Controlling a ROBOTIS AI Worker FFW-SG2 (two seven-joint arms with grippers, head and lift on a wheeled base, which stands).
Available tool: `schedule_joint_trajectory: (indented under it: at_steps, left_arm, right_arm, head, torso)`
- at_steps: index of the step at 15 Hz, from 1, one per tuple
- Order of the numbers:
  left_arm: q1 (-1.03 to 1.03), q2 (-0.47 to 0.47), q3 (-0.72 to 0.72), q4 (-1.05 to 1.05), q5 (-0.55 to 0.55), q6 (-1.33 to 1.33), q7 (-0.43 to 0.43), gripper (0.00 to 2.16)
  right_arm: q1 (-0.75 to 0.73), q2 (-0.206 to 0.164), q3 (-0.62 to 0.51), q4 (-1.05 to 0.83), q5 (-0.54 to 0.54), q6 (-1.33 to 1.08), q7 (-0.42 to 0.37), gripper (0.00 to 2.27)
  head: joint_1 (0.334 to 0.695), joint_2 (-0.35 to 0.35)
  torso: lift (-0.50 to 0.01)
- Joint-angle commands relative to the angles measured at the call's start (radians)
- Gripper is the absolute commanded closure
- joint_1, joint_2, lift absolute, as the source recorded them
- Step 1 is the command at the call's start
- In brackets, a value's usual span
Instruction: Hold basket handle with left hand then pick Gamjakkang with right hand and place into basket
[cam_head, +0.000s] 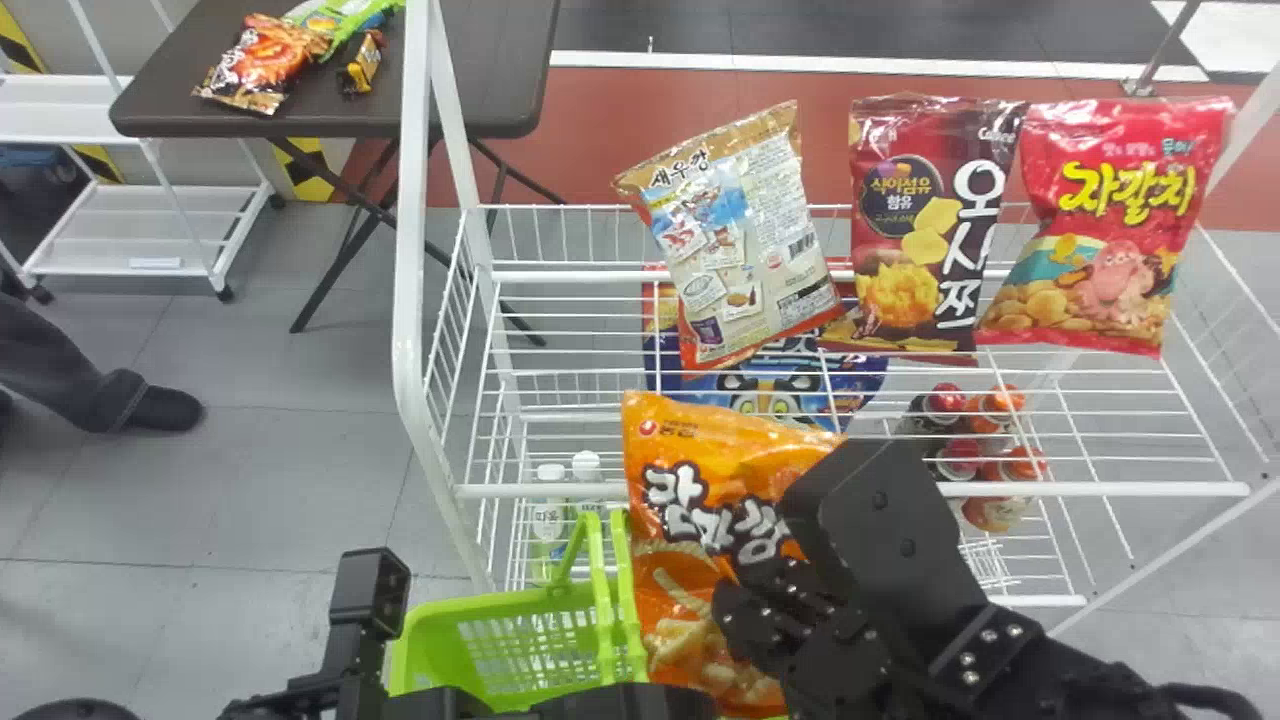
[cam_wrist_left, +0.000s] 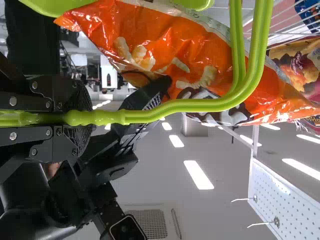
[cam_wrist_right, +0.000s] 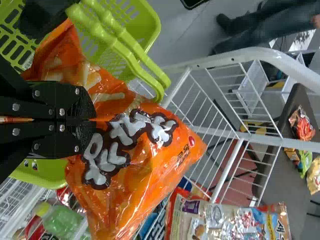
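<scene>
My right gripper (cam_head: 740, 610) holds the orange Gamjakkang bag (cam_head: 700, 500) upright over the right part of the green basket (cam_head: 500, 650), in front of the rack. In the right wrist view my right gripper (cam_wrist_right: 95, 120) is shut on the Gamjakkang bag (cam_wrist_right: 145, 150), pinching its side. The basket's handles (cam_head: 602, 590) stand raised beside the bag. My left gripper (cam_wrist_left: 82, 118) is shut on the green basket handle (cam_wrist_left: 200, 104) in the left wrist view, with the bag (cam_wrist_left: 185, 60) close behind the handle bars. In the head view the left arm (cam_head: 370, 600) is at the bottom.
The white wire rack (cam_head: 850, 490) stands just ahead, with three snack bags (cam_head: 735, 240) on its upper shelf and bottles (cam_head: 970, 430) lower down. Its white post (cam_head: 410, 250) rises left of the basket. A dark table (cam_head: 470, 70) with snacks is at the back left.
</scene>
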Motion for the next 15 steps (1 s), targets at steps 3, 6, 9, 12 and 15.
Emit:
schedule_joint_trajectory:
  at_steps: [3,6,9,12,15]
  left_arm:
    - [-0.005,0.002,0.021,0.016,0.006,0.001,-0.002,2.15]
    - [-0.005,0.002,0.021,0.016,0.006,0.001,-0.002,2.15]
    - [-0.003,0.002,0.024,0.024,0.006,0.001,-0.012,2.15]
    - [0.000,0.005,0.025,0.047,0.006,0.001,-0.026,2.15]
    - [0.006,0.008,0.027,0.055,0.008,0.001,-0.032,2.15]
  right_arm:
    - [0.000,-0.014,0.086,-0.012,0.066,0.008,0.082,0.06]
    - [0.000,-0.014,0.081,-0.012,0.069,0.008,0.079,0.07]
    - [0.009,-0.017,0.053,-0.008,0.068,0.008,-0.056,0.08]
    - [0.067,-0.020,-0.117,0.083,-0.036,0.008,-0.268,0.09]
    - [0.100,0.024,-0.378,0.218,-0.216,-0.009,-0.366,0.10]
  head:
    - [0.695,-0.012]
    - [0.695,-0.014]
    - [0.695,-0.027]
    - [0.695,-0.081]
    - [0.695,-0.239]
  torso:
    - [-0.017]
    - [-0.017]
    - [-0.017]
    - [-0.017]
    - [-0.017]
